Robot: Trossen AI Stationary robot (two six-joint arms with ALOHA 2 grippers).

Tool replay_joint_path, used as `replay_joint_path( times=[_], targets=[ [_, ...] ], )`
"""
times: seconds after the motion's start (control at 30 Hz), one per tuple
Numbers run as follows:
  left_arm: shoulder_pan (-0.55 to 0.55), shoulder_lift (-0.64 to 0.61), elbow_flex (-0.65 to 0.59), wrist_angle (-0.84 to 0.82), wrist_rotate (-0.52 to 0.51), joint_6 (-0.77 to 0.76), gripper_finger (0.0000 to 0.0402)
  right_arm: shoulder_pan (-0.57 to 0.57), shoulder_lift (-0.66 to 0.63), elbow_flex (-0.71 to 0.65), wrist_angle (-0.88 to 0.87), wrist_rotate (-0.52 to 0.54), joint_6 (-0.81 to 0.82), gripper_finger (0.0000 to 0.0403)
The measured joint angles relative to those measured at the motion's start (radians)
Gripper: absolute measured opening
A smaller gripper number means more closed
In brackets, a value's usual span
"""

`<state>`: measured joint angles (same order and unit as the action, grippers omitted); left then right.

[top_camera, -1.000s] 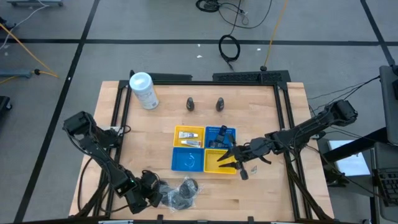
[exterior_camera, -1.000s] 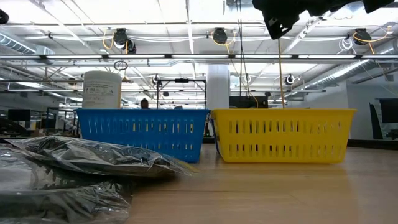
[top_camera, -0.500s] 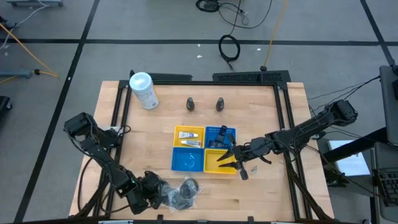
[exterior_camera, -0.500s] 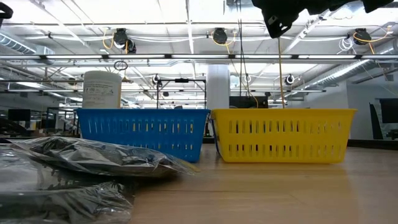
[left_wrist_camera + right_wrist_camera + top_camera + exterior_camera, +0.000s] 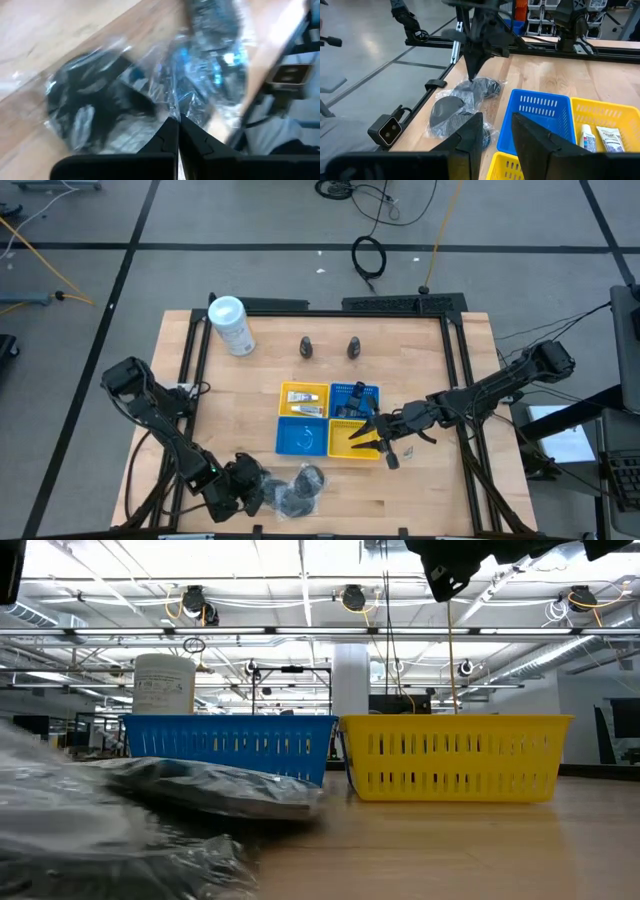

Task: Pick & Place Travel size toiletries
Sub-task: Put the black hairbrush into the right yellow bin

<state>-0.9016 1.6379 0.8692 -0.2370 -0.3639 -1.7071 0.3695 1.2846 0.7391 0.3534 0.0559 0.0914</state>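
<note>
Left wrist view: left fingers (image 5: 176,131) pinch crinkly clear wrap (image 5: 200,95) around dark round discs (image 5: 95,107); right fingers (image 5: 496,131) parted.

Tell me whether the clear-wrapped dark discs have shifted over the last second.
Yes. The clear-wrapped dark discs, pinched by the left gripper, have lifted slightly: in the low view the wrap now overlaps the lower part of the blue basket more than before.

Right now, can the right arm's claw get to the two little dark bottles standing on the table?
Probably yes. The right gripper hovers open over the yellow basket, and the two dark bottles stand on bare wood beyond the baskets. Only the low basket rims lie between, so it could likely pass above them.
</note>
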Motion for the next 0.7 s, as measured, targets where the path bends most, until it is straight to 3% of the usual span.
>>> replay_joint_path(
  times=[0.57, 0.7],
  targets=[
    [0.055, -0.186, 0.107, -0.079, -0.246, 0.398, 0.0000, 0.000, 0.000, 0.000, 0.007, 0.000, 0.001, 0.0093],
    [0.107, -0.199, 0.147, -0.072, -0.228, 0.556, 0.0000, 0.000, 0.000, 0.000, 0.020, 0.000, 0.000, 0.0093]
  ],
)
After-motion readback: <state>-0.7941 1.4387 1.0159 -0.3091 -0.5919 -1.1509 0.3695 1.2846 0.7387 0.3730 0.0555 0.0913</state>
